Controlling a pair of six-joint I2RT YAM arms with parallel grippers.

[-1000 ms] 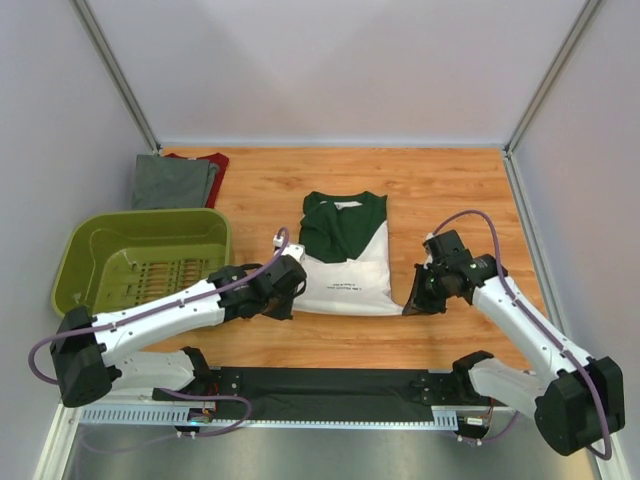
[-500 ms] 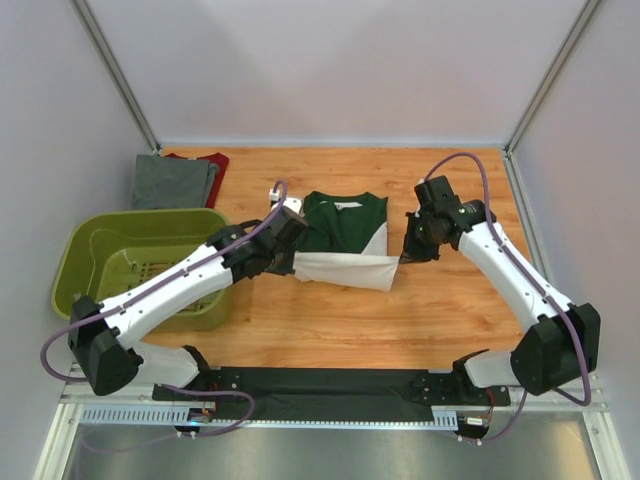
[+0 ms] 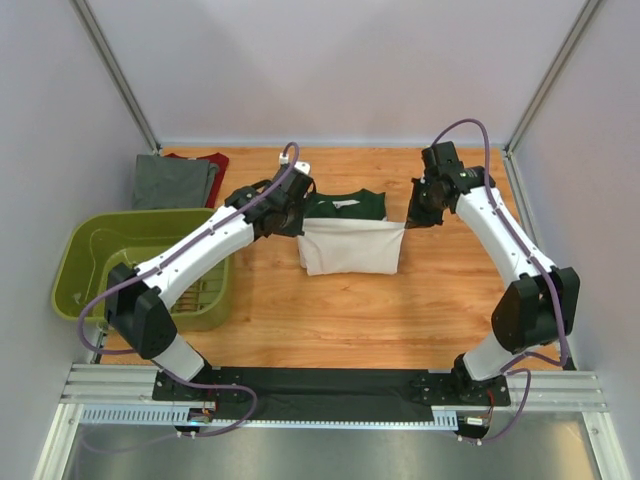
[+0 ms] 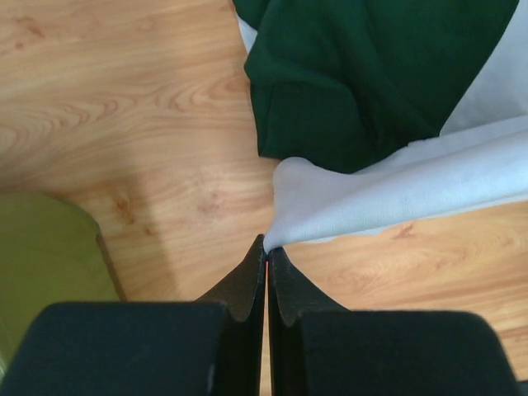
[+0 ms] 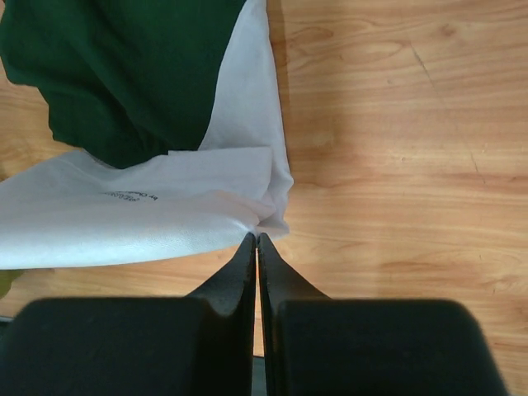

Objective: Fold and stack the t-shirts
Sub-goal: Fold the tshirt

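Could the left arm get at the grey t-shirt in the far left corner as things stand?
Probably not at once: the left fingers are shut on a corner of the white-and-green t-shirt. Otherwise the way looks free: the grey t-shirt lies uncovered beyond the olive-green basket.

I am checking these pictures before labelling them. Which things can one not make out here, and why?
- Top view: the dark red t-shirt is mostly covered by the grey t-shirt.
- Right wrist view: the print on the white t-shirt is too small to read.
- Top view: the floor of the basket is partly hidden by the left arm.
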